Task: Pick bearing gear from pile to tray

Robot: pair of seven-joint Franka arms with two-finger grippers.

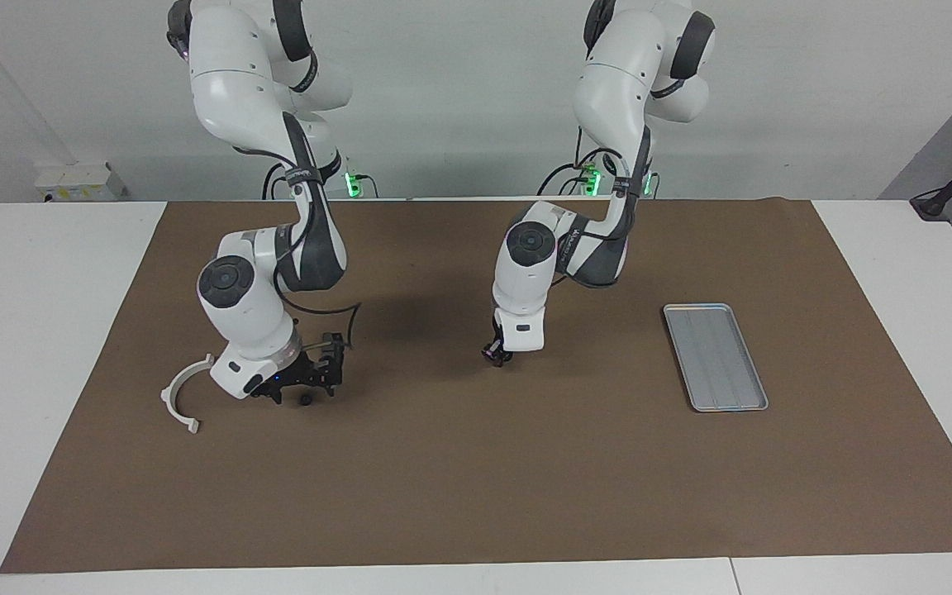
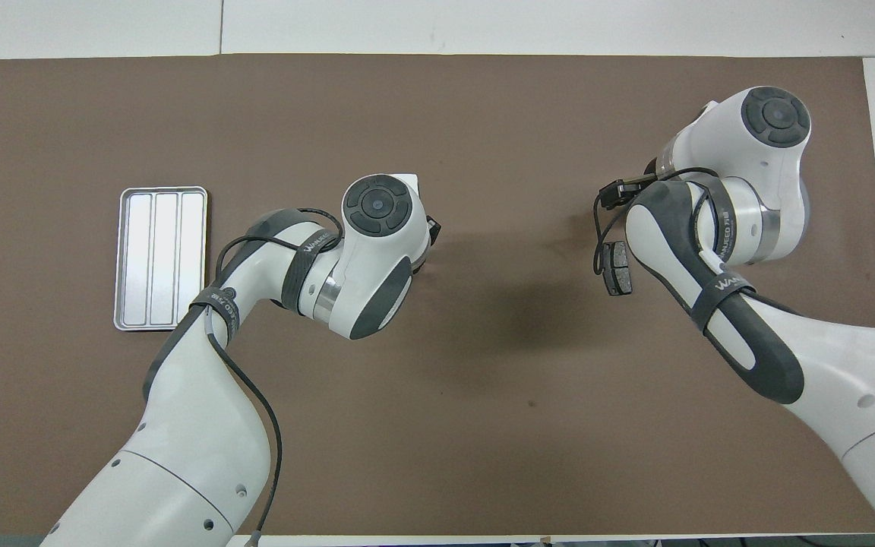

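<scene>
White curved plastic arc, one in number, lies farthest from the robots among the pile, on the mat toward the right arm's end of the table and just beside the right arm's wrist. One small black round ring sits on the mat close under the right gripper, which is down low over the pile and pointing straight down. Whether that gripper grips anything cannot be told. One dark grey brake-pad-shaped plate shows in the overhead view, flat on the mat at the edge of the right arm's forearm and nearer to the robots than the ring.

One small shallow rectangular silver-grey metal tray with a raised rim and lengthwise ridges lies toward the left arm's end of the table, well apart from the pile. The left gripper points down over the middle of the mat, between pile and tray. Its tips are dark and its grip cannot be read.

Two white arms with dark joints reach in. A wide brown mat covers most of the white table. A plain white wall stands at the robots' backs, with green lights at both arm bases.
</scene>
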